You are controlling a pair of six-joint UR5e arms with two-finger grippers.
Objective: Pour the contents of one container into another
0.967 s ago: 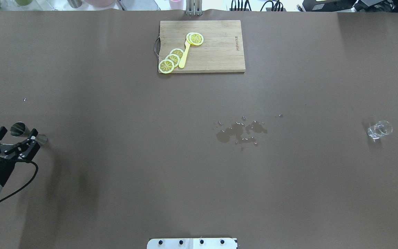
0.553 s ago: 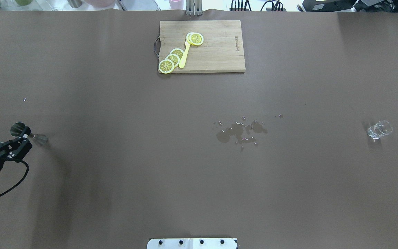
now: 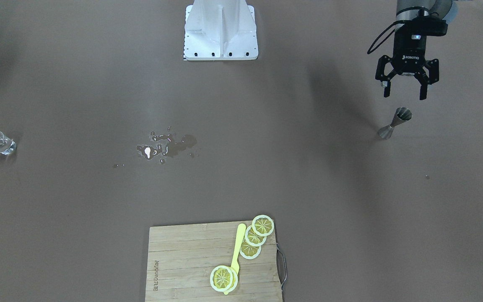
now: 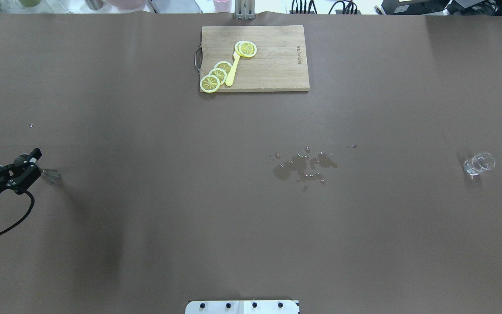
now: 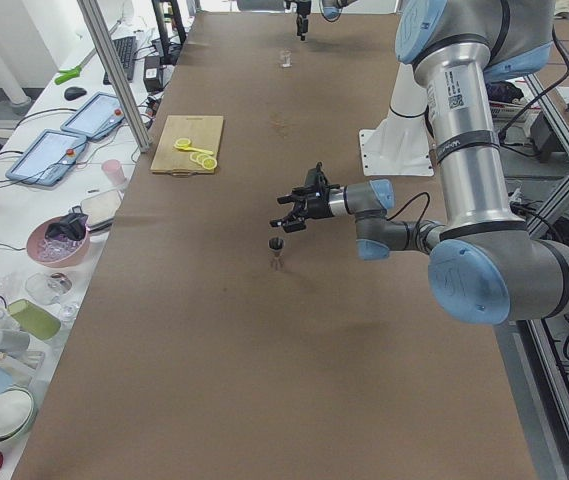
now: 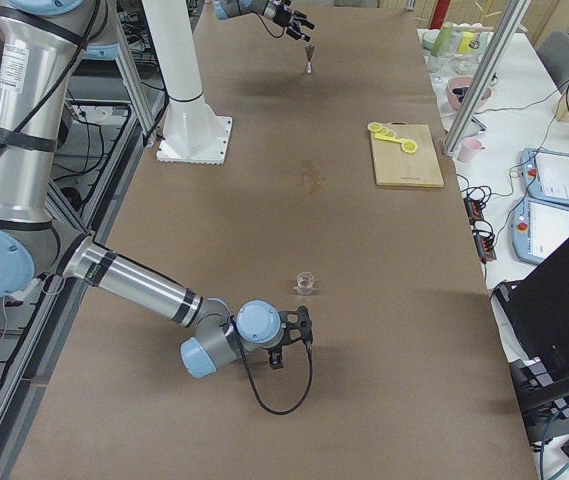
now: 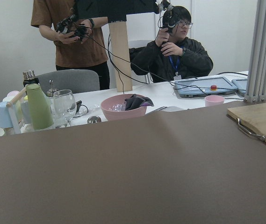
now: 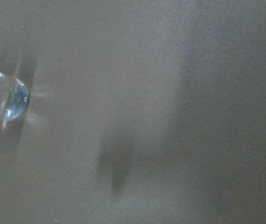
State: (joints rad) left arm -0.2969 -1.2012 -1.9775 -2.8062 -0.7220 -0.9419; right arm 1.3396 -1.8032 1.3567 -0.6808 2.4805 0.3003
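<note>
The steel jigger (image 3: 394, 123) stands upright near the table's left end, seen also from overhead (image 4: 47, 174) and from the side (image 5: 276, 250). My left gripper (image 3: 404, 95) hangs open just behind and above it, empty, one finger overlapping the jigger's top in the overhead view (image 4: 14, 149). The clear glass cup (image 4: 478, 163) stands alone near the right end (image 3: 0, 143) and shows at the left edge of the right wrist view (image 8: 2, 99). My right gripper (image 6: 289, 338) sits low beside the cup (image 6: 305, 283), in the side views only; it is open.
A wooden cutting board (image 4: 273, 65) with lemon slices (image 4: 216, 75) and a yellow knife lies at the far middle. A wet puddle (image 4: 303, 168) marks the table's centre. The robot base (image 3: 220, 29) is at the near edge. Cups and bowls crowd the bench beyond the far edge, toward the left.
My open left gripper has drawn back leftward from around the jigger and risen. The jigger stays standing; the glass cup has not moved.
</note>
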